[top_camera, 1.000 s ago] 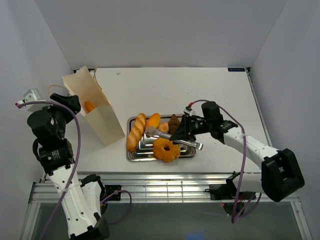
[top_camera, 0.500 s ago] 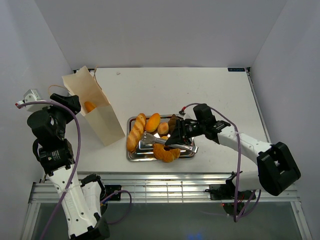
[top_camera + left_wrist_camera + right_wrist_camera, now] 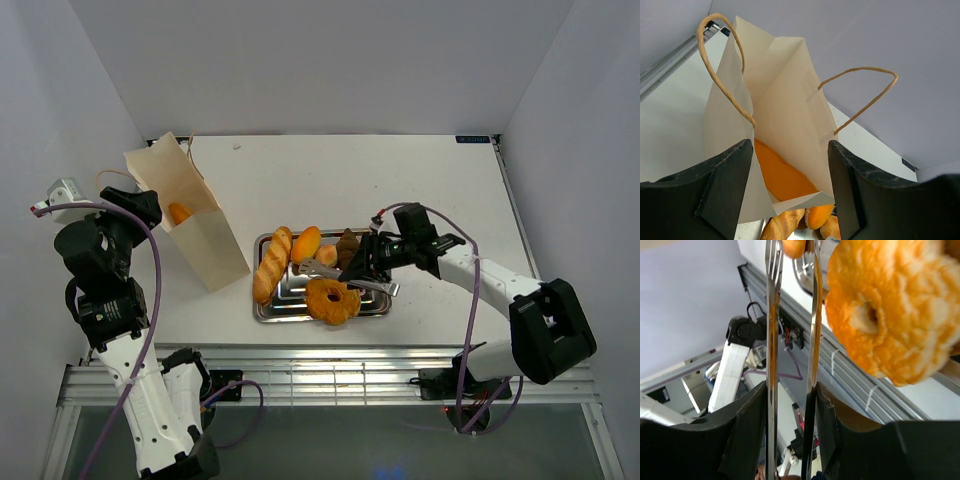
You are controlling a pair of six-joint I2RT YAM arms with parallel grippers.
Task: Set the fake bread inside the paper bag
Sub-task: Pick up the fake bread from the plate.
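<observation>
Right jaws clamp the tongs (image 3: 322, 270) over the bread (image 3: 270, 265) on the tray (image 3: 285, 295), frame centre. Left jaws stand apart at the paper bag (image 3: 215, 250), upper left. A nudge from the tongs could knock the glossy doughnut (image 3: 333, 299) off the tray's near edge.

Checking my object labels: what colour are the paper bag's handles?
Light brown cord handles on the cream paper bag; clearest in the left wrist view.

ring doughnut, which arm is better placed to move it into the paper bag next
Right: the right gripper holds long metal tongs beside the golden ring doughnut; the left gripper is at the cream paper bag.
</observation>
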